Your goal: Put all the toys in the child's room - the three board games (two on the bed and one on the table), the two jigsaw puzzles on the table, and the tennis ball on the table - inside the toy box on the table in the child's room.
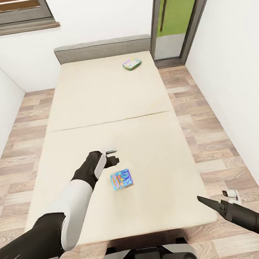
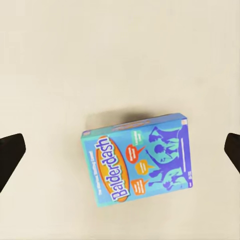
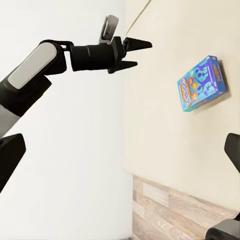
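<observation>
Lay flat on the cream bed (image 1: 102, 108), low centre of the head view: blue Balderdash board game (image 1: 121, 179), just right of and below the left gripper (image 1: 113, 155), apart from it. Spread wide, holding nothing, that gripper. Second board game (image 1: 132, 64) near the headboard (image 1: 102, 49), upper centre. Right gripper (image 1: 203, 200) lower right; opening unclear.

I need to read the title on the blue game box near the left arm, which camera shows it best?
Left wrist view: the blue game box faces the camera, Balderdash lettering legible. Head view shows it small, print blurred; right wrist view shows it tilted and distant.
</observation>
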Robot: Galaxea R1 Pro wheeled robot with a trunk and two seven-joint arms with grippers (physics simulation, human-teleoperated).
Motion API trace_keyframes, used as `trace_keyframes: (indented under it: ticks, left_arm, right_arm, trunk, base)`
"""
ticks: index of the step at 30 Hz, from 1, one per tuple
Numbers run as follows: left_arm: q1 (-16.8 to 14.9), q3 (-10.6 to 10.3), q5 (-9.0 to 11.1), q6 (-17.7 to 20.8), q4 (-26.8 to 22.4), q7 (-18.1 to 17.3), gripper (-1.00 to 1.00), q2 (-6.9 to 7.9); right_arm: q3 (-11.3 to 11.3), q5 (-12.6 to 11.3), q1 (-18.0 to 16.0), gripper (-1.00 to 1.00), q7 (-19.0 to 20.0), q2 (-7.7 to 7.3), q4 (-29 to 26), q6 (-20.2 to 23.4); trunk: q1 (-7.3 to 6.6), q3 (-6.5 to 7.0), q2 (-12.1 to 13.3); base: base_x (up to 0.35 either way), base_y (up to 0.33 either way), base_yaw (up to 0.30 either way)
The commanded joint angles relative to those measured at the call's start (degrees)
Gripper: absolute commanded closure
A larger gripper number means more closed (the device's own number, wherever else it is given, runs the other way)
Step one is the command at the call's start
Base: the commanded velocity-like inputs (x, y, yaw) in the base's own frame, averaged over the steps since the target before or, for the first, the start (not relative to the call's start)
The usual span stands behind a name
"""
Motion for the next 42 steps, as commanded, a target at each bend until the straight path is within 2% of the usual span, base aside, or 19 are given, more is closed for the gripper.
trace_keyframes:
  ticks: [1, 7, 12, 19, 29, 33, 42]
  left_arm:
    - [0.0, 0.1, 0.6, 0.2, -0.1, 0.4, -1.0, -0.04]
    - [0.0, 0.1, 0.6, 0.3, -0.2, 0.4, -1.0, -0.04]
    - [0.0, 0.1, 0.6, 0.4, -0.3, 0.4, -1.0, -0.04]
    - [0.0, 0.1, 0.7, 0.6, -0.5, 0.3, -1.0, -0.04]
    - [0.0, 0.1, 0.7, 0.9, -1.0, 0.0, -1.0, -0.04]
    - [-0.1, 0.1, 0.7, 1.4, -3.1, -0.1, -1.0, -0.04]
    - [-0.6, 0.0, 0.8, 6.1, -8.0, -0.1, -1.0, -0.04]
  right_arm:
    - [-0.1, -0.1, 0.1, -1.0, 0.9, -0.01, -0.4, 0.6]
    - [-0.1, -0.8, 2.9, -1.0, 3.0, 0.02, -5.8, 1.1]
    - [-0.1, -2.3, 4.1, -1.0, 3.2, 0.06, -7.6, 1.3]
    - [0.0, -3.7, 4.7, -1.0, 3.3, 0.08, -8.2, 1.4]
    - [0.0, -4.1, 4.8, -1.0, 3.4, 0.08, -8.3, 1.3]
    - [0.0, -4.1, 4.9, -1.0, 3.3, 0.08, -8.3, 1.2]
    - [0.1, -4.1, 4.9, -1.0, 3.3, 0.15, -8.3, 1.0]
  trunk:
    - [0.03, -0.17, -0.1]
    - [0.03, -0.73, -0.1]
    - [0.03, -1.2, -0.1]
    - [0.03, -1.85, -0.1]
    - [0.03, -2.79, -0.1]
    - [0.03, -3.17, -0.1]
    - [0.03, -4.01, -0.1]
  base:
    - [0.0, 0.0, 0.0]
    - [0.0, 0.0, 0.0]
    - [0.0, 0.0, 0.0]
    - [0.0, 0.0, 0.0]
    - [0.0, 0.0, 0.0]
    - [0.0, 0.0, 0.0]
    - [0.0, 0.0, 0.0]
